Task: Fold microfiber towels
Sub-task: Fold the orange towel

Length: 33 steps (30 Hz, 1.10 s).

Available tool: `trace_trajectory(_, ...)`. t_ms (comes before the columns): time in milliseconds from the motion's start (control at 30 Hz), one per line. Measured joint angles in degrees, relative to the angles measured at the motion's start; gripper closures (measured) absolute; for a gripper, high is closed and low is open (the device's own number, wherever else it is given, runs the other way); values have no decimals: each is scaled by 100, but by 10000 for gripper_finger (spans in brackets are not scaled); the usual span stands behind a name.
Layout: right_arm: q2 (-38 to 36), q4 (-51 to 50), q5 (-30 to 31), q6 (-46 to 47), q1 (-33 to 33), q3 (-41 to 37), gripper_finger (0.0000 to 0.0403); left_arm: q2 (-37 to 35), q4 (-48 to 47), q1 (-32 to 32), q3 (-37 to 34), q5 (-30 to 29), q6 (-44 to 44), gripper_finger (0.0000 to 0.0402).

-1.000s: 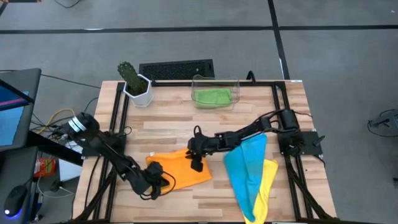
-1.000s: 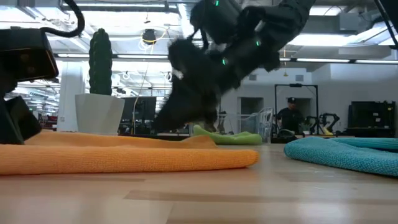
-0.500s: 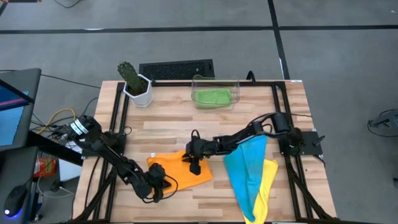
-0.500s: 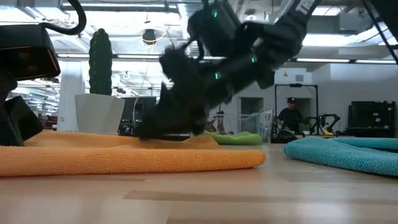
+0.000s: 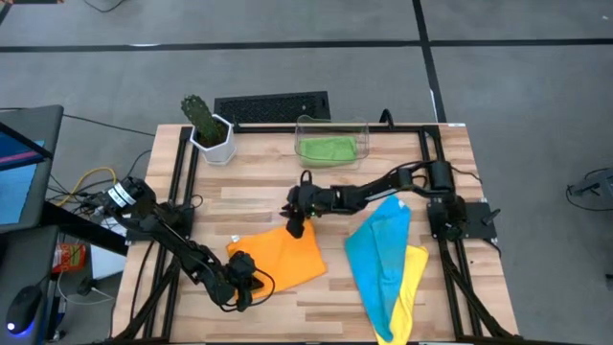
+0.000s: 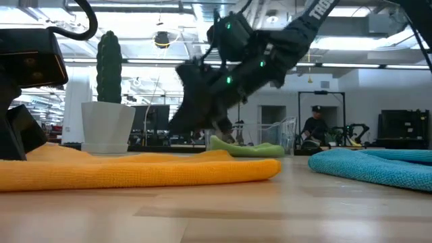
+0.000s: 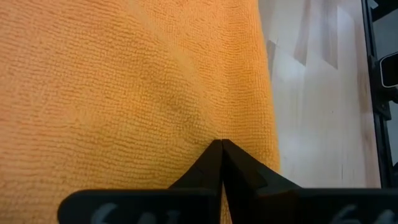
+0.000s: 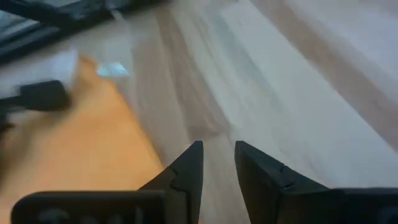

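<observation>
While my left gripper (image 5: pixel 251 285) sits clamped on the near edge of the orange towel (image 5: pixel 283 261) at lower centre of the overhead frame, my right gripper (image 5: pixel 296 228) hovers just above that towel's far edge, fingers (image 8: pixel 188 169) slightly apart and holding nothing. At lower right, the blue towel (image 5: pixel 378 257) lies draped over the yellow towel (image 5: pixel 410 283). At upper centre, the green towel (image 5: pixel 327 149) rests inside the clear plastic bin (image 5: pixel 363 134), beside a potted cactus (image 5: pixel 203 123) on the wooden table (image 5: pixel 259 182).
</observation>
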Motion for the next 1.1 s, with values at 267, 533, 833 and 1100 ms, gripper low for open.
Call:
trace_trajectory(267,-230,-94,-701,-303,897,-2,285,2,46,158,22,72,55,401)
trace_trajectory(533,36,-96,175,551,1967,-391,285,4,15,186,26,88,309,401)
trace_trajectory(833,13,218,1370,1581,2495,-1233,285,-245,-101,255,17,213,586,401)
trace_trajectory(1100,32,509,1402,1613,2455,-1283,285,-1748,-877,246,0,145,695,401)
